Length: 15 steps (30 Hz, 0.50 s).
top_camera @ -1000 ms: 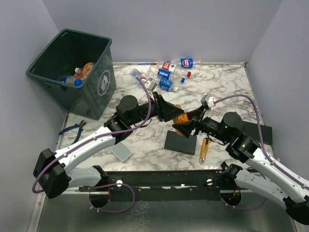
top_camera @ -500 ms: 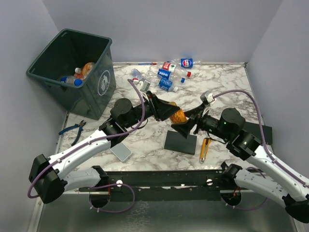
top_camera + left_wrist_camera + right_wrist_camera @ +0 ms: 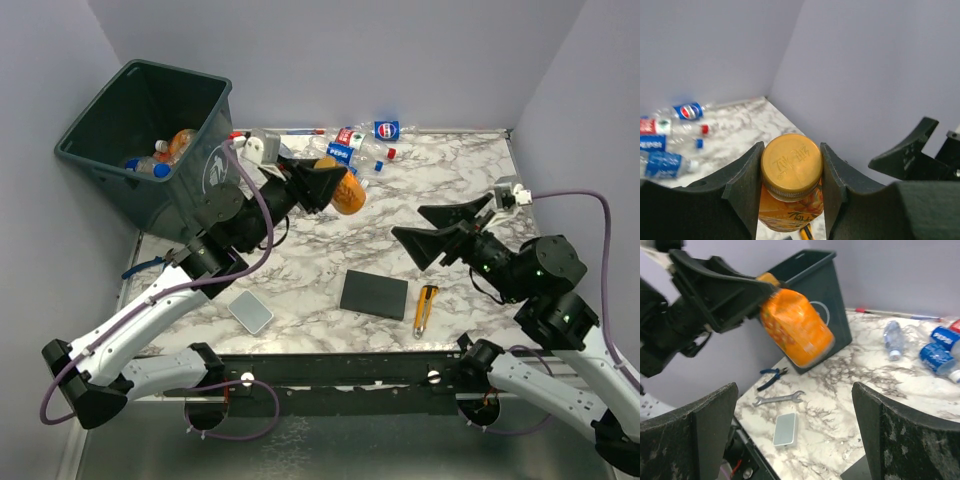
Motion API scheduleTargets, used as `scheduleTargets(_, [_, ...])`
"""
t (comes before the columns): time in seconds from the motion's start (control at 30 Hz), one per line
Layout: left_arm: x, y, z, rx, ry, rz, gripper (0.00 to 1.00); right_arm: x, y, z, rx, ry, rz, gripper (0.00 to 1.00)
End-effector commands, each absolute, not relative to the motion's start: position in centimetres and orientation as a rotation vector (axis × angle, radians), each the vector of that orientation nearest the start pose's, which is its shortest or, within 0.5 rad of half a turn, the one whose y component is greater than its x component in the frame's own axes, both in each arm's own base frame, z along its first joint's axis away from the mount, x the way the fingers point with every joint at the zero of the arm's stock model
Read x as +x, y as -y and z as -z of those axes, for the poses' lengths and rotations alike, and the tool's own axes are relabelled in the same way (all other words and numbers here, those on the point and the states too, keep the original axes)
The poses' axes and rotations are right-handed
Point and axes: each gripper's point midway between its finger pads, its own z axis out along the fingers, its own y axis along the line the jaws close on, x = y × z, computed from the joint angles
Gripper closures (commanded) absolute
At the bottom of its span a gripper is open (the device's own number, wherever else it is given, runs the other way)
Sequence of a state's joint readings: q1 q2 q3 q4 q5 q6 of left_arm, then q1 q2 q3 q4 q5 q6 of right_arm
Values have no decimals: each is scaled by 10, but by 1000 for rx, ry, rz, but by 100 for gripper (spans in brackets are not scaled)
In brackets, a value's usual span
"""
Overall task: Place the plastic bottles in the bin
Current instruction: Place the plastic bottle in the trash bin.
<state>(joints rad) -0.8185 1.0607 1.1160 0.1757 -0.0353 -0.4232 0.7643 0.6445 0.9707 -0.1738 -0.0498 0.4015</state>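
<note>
Jug lift: the left gripper (image 3: 791,146) clamps the orange jug (image 3: 349,194) at its capped neck; the right gripper (image 3: 407,222) is spread wide and holds nothing.
The jug hangs over the table (image 3: 310,270) beside the bin (image 3: 110,185), not yet inside. Its gold cap (image 3: 791,160) has embossed characters, unreadable. The bin carries a white litter-person symbol (image 3: 820,310) and contains bottles (image 3: 160,155). More bottles (image 3: 355,150) lie at the far edge; blue labels (image 3: 652,143) read "pepsi".

Plain lilac-grey walls (image 3: 400,50) enclose a white marbled table (image 3: 465,160), apparently under soft, even light.
</note>
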Motion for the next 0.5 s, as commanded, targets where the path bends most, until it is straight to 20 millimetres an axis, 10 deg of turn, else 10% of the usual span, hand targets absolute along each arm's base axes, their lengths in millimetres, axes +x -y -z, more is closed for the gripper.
scheduleTargets(0.0, [277,244,-463,171,-1359,719,100,196,-174,-401,-141,-1475,-848,0])
scheduleTargets(0.27, [300,123,-515,-145,-1318,74,100,218,-125,-349,100,-1476,-630,0])
scheduleTargets(0.47, [309,75,-527,-229,-1362,-385,100,231,-102,-289,221,-1584,-454,0])
